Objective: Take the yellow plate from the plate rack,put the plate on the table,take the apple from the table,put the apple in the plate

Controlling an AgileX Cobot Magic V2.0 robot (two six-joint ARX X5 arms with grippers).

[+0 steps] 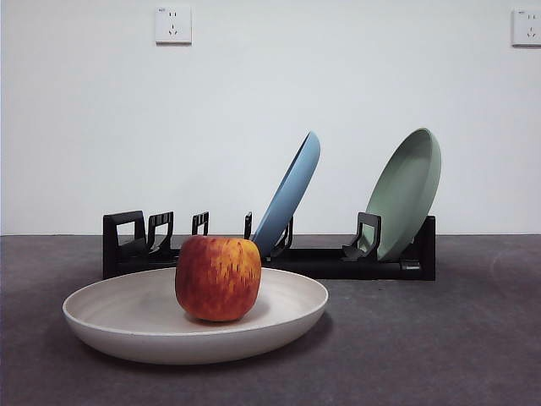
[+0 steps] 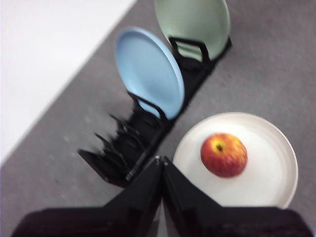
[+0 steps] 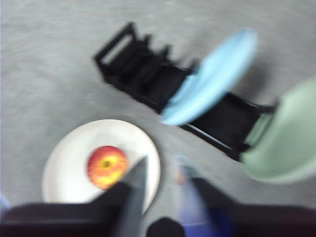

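Left tool (image 2: 162,165): both black jaws pressed together to a point, nothing between them, raised above the counter (image 2: 276,74) near the yellow plate's rim and the empty end of the plate rack (image 2: 143,133). It touches nothing.

Right tool (image 3: 160,180): jaws nearly closed, a small gap between them, empty; view blurred. It is also raised, over the yellow plate's (image 3: 69,163) edge, with no contact.

Neither tool shows in the front view.

Yellow plate (image 1: 127,317) lies flat on the counter, near front, left of centre. Apple (image 1: 218,277) sits upright inside it, roughly central, stem dimple up in the wrist views.

Plate rack stands behind the plate, running left to right. Its left slots are empty. Light blue plate (image 1: 292,190) leans in a middle slot, sage green plate (image 1: 407,190) in the right-end slot, both tilted right.

Bare counter lies open right of the yellow plate and in front of the rack's right half.
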